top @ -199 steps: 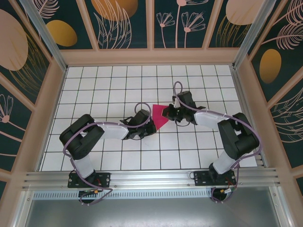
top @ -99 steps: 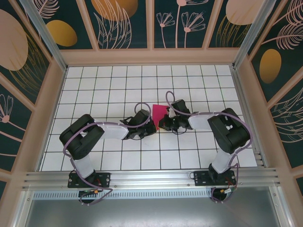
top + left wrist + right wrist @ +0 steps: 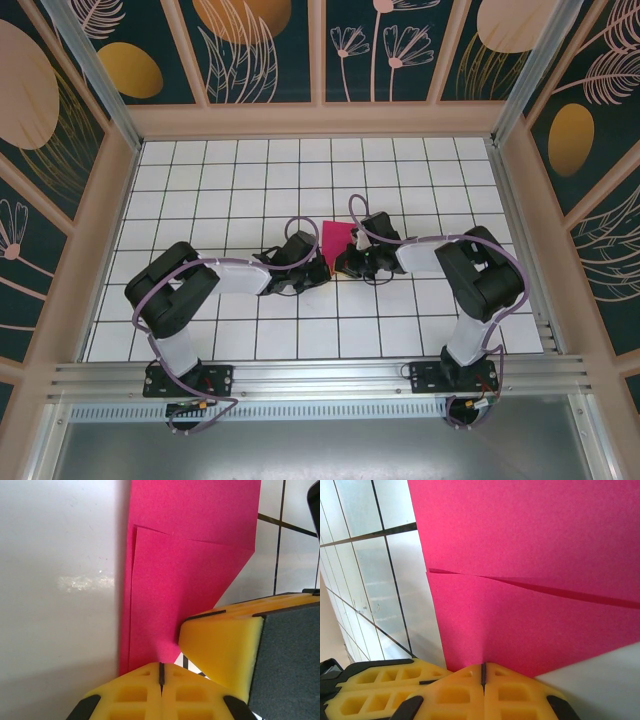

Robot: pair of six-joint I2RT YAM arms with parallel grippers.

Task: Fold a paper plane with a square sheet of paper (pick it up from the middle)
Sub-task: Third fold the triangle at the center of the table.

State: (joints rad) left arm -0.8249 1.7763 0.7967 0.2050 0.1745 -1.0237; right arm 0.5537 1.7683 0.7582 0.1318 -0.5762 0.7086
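Observation:
The square sheet of paper (image 3: 335, 237) is magenta-pink and folded into a smaller creased shape on the white grid table, mid-centre. My left gripper (image 3: 321, 268) meets its near-left edge and my right gripper (image 3: 346, 263) its near-right edge, the two almost touching. In the left wrist view the left gripper (image 3: 161, 672) is shut with the sheet (image 3: 170, 595) running out from its seam, two layers showing; a yellow right fingertip (image 3: 220, 642) sits beside it. In the right wrist view the right gripper (image 3: 482, 672) is shut on the sheet (image 3: 530, 620), whose upper flap overlaps it.
Wooden rails and patterned panels wall the table (image 3: 230, 180) on three sides. An aluminium rail (image 3: 320, 375) runs along the near edge by the arm bases. Open grid lies behind and to both sides of the paper.
The right gripper moved down and toward the near edge, and the sheet's right-pointing corner went with it, leaving a narrower pink shape. Over the last half second little moved. The left arm stayed put.

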